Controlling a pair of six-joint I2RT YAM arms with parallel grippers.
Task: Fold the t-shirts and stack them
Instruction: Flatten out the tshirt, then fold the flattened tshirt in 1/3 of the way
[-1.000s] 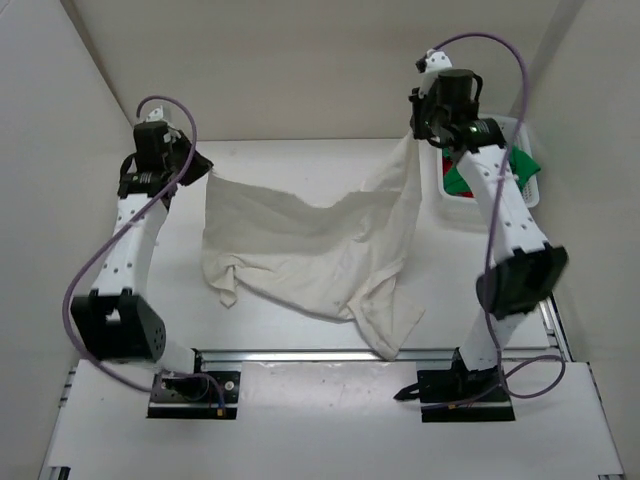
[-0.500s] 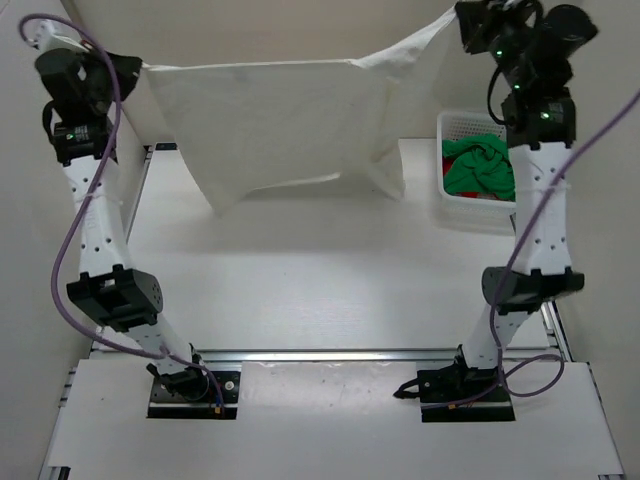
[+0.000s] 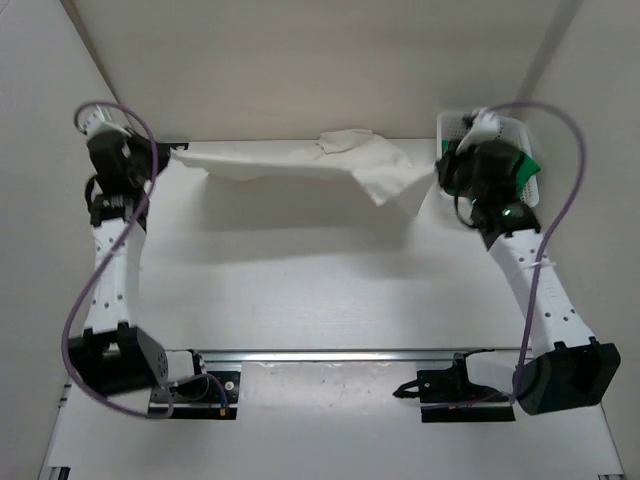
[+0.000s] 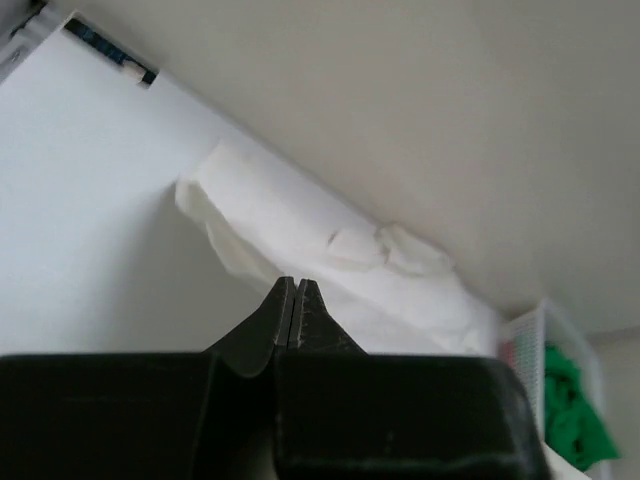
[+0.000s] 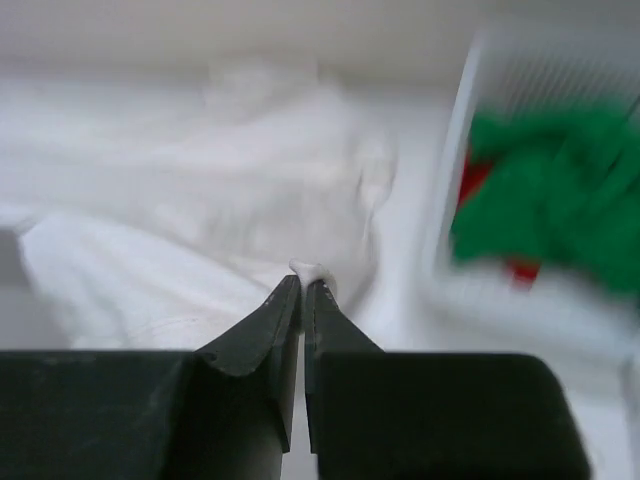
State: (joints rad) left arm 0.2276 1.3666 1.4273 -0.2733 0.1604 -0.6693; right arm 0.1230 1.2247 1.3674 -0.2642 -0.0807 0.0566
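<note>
White shirt (image 3: 300, 160) spans upper overhead frame, left gripper (image 3: 158, 158) and right gripper (image 3: 440, 172) clenched on its ends; only right wrist view shows red shirt (image 5: 472, 178).

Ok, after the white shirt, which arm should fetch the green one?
Right, probably: the right gripper is beside the basket holding the green shirt; the left gripper is across the table. Both grip the white shirt.
</note>
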